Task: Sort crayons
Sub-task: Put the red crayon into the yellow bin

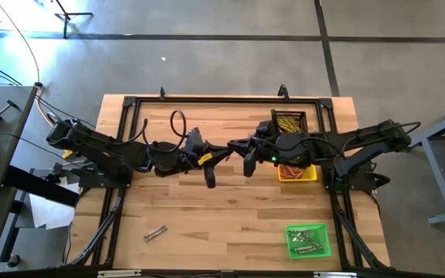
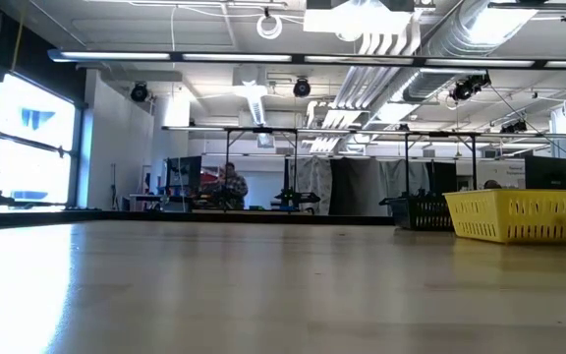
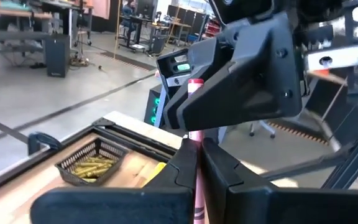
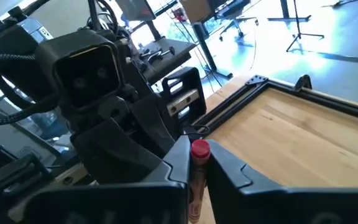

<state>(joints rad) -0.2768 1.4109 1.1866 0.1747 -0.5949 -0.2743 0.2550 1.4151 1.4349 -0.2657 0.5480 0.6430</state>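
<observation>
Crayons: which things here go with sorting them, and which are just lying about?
For the job: red crayon held in both arms' jaws; black tray of yellow crayons; yellow tray; green tray; loose crayons.
Lying about: white sheets.

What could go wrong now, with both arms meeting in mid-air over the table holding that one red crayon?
Both the left gripper and the right gripper pinch the same thin red crayon. If they pull apart or twist together, it might snap. If both let go, it could drop onto the wooden table, missing the yellow square tray.
</observation>
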